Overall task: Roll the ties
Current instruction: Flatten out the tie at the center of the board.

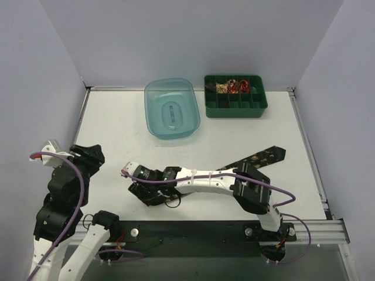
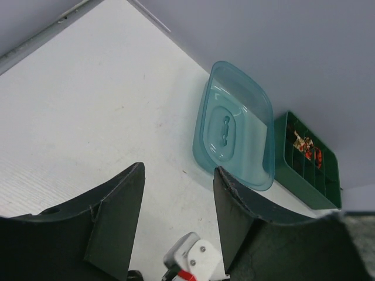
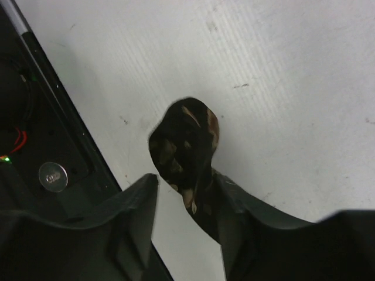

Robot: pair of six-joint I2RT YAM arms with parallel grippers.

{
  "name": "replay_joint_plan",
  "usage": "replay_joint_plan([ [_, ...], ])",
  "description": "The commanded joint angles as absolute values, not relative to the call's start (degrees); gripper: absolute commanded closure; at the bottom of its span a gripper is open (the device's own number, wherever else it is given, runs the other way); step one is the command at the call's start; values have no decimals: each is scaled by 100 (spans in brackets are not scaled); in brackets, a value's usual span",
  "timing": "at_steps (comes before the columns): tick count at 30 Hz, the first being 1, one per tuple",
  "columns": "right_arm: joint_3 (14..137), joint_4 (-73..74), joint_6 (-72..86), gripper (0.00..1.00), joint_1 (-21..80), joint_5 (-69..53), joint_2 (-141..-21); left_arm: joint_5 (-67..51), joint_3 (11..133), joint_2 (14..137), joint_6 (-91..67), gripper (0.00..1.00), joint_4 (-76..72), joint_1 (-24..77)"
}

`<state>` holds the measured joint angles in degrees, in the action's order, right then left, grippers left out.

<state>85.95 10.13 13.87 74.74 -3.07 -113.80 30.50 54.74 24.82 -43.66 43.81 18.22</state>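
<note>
Shows black gold-patterned tie (image 1: pixel 265 157) lying diagonally on white table (image 1: pixel 117 123), near end bunched between parted jaws of right gripper (image 3: pixel 184 178). Shows left gripper (image 2: pixel 179 172) empty, fingers well apart. Farther back, rolled ties (image 1: pixel 231 86) in green tray (image 1: pixel 236 109) beside blue tub (image 1: pixel 153 117).

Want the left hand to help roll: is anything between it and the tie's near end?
Nothing on the table lies between the left hand and the tie. But the right hand sits at that end, fingers astride it, and its arm crosses above the tie.
</note>
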Motion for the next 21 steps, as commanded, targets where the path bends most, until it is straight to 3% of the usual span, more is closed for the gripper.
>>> replay_joint_plan([
  [1,8701,1265,888,52,7708,-668,-11426,3436,5704,2382,-4122,40,4552,1784],
  [7,8482,1362,308,41,7910,-949,-11294,3516,5695,2391,-4034,40,4562,1793],
  [13,8368,1336,500,41,7849,-572,-11119,3305,5458,2478,-3990,40,4456,1793],
  [21,7271,994,1318,40,6295,-440,-9751,2637,4966,2812,-3955,35,4176,1784],
])
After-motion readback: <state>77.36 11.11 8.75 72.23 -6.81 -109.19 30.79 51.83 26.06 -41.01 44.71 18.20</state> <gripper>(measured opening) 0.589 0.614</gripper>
